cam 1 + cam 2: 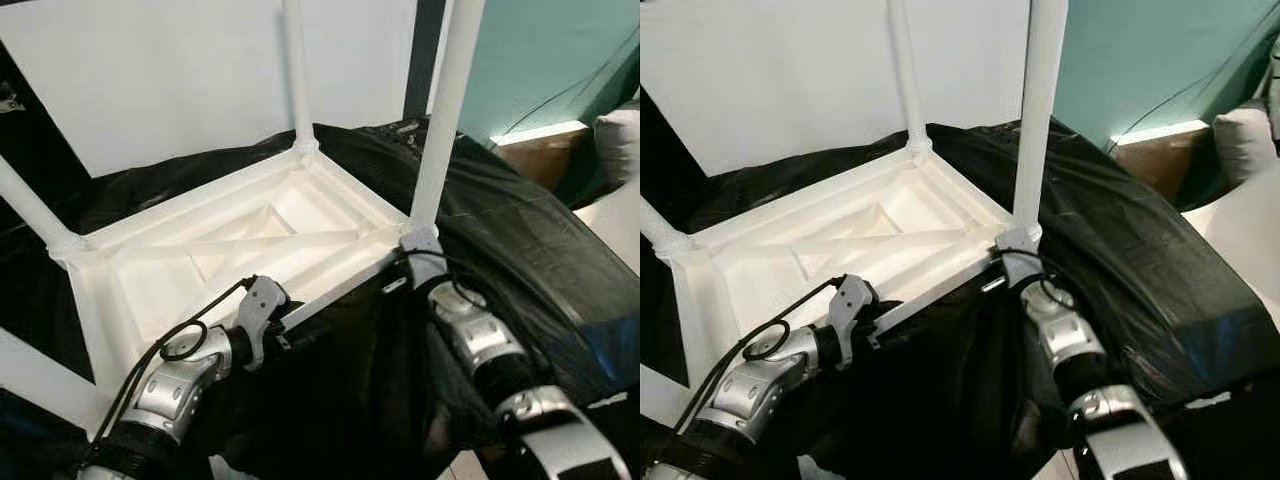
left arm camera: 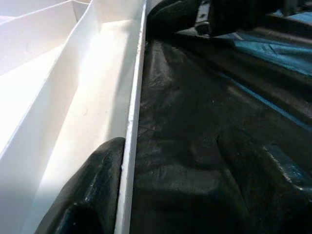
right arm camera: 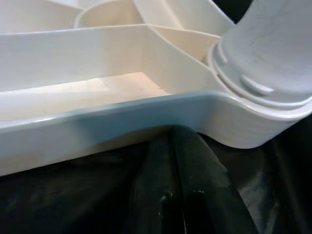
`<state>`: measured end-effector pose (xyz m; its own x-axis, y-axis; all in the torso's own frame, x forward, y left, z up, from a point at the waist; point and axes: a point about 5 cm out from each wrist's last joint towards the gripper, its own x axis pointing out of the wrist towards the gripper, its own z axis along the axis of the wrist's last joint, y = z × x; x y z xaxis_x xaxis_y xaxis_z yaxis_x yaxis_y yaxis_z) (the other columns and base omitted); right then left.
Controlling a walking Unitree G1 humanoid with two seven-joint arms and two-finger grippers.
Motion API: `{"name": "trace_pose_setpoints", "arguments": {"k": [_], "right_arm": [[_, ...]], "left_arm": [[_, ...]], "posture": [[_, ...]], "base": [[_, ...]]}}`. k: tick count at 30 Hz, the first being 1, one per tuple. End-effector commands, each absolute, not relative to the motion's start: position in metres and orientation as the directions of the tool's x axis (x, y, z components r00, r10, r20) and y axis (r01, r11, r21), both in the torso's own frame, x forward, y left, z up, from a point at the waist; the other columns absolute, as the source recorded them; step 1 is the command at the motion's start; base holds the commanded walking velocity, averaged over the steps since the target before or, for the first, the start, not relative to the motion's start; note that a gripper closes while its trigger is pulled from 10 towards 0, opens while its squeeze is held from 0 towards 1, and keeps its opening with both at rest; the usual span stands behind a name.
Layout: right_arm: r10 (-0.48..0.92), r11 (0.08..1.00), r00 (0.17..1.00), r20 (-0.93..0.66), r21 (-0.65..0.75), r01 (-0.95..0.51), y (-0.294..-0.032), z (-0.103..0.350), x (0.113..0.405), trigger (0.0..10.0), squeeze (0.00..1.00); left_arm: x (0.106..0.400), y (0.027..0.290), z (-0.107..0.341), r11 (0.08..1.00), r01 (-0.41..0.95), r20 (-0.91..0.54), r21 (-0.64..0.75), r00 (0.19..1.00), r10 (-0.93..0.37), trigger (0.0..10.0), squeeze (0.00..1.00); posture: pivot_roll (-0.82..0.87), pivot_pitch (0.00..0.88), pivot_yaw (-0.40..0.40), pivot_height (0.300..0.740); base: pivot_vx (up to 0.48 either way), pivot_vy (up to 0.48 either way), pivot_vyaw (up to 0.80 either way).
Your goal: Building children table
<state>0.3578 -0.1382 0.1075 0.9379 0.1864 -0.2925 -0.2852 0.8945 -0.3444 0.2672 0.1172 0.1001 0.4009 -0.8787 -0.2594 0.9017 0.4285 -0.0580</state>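
We had the table (image 1: 230, 250) upside down on the black sheet (image 1: 520, 250), with its legs (image 1: 440, 120) seated; flipping it upright seemingly remained. Our left gripper (image 2: 122, 190) pinched the near rim between its fingers. Our right gripper (image 3: 178, 195), jaws pressed together, sat under the corner.

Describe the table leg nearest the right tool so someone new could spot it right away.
The white table lies upside down on black plastic sheeting, legs pointing up. The leg rises from the corner by the right tool. It stands nearest the teal wall.
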Motion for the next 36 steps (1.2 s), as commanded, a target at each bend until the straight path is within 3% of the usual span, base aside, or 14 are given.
{"name": "trace_pose_setpoints", "arguments": {"k": [1,13,14,15,17,20,21,23,31,36], "right_arm": [[0.169,0.899,0.958,-0.231,-0.363,-0.246,-0.141,0.122,0.367,4.7,0.00],[0.120,0.902,0.971,-0.208,-0.385,-0.194,-0.141,0.118,0.373,4.8,0.00],[0.122,0.906,0.970,-0.212,-0.376,-0.196,-0.142,0.115,0.373,5.3,0.00],[0.123,0.908,0.968,-0.219,-0.368,-0.199,-0.144,0.113,0.374,7.4,0.00],[0.129,0.915,0.967,-0.219,-0.349,-0.201,-0.146,0.113,0.375,8.5,0.00],[0.135,0.919,0.968,-0.213,-0.339,-0.202,-0.146,0.114,0.376,8.5,0.00],[0.138,0.918,0.968,-0.207,-0.341,-0.204,-0.147,0.115,0.377,9.5,0.00],[0.149,0.918,0.969,-0.199,-0.337,-0.210,-0.146,0.117,0.378,10.0,0.00],[0.218,0.918,0.966,-0.139,-0.306,-0.252,-0.134,0.121,0.375,10.0,0.00],[0.201,0.934,0.974,-0.103,-0.280,-0.222,-0.135,0.110,0.360,10.0,0.00]], "left_arm": [[0.256,0.108,0.091,0.364,0.925,-0.281,-0.107,0.323,-0.904,10.0,0.00],[0.253,0.096,0.100,0.350,0.924,-0.170,-0.155,0.324,-0.931,10.0,0.00],[0.254,0.095,0.103,0.343,0.926,-0.145,-0.160,0.322,-0.936,10.0,0.00],[0.254,0.093,0.106,0.328,0.931,-0.125,-0.158,0.311,-0.942,10.0,0.00],[0.252,0.089,0.112,0.289,0.943,-0.091,-0.165,0.277,-0.957,10.0,0.00],[0.250,0.087,0.114,0.267,0.949,-0.075,-0.169,0.258,-0.963,10.0,0.00],[0.250,0.086,0.115,0.263,0.949,-0.066,-0.171,0.256,-0.965,10.0,0.00],[0.251,0.085,0.117,0.263,0.949,-0.054,-0.175,0.257,-0.965,10.0,0.00],[0.261,0.085,0.124,0.346,0.927,0.056,-0.144,0.357,-0.932,10.0,0.00],[0.260,0.096,0.146,0.358,0.918,0.230,-0.169,0.390,-0.892,10.0,0.00]], "posture": [[0.02,0.000,0.049,0.740],[0.02,0.000,0.052,0.740],[0.01,0.000,0.056,0.740],[0.01,0.000,0.057,0.740],[0.01,0.000,0.058,0.740],[0.01,0.000,0.060,0.740],[0.01,0.000,0.060,0.740],[0.01,0.000,0.062,0.740],[0.01,0.000,0.050,0.740],[0.00,0.000,0.045,0.740]], "base": [[0.000,0.000,0.00],[0.000,0.000,0.00],[0.000,0.000,0.00],[0.000,0.000,0.00],[0.000,0.000,0.00],[0.000,0.000,0.00],[0.000,0.000,0.00],[0.000,0.000,0.00],[0.000,0.000,0.00],[0.000,0.000,0.00]]}}
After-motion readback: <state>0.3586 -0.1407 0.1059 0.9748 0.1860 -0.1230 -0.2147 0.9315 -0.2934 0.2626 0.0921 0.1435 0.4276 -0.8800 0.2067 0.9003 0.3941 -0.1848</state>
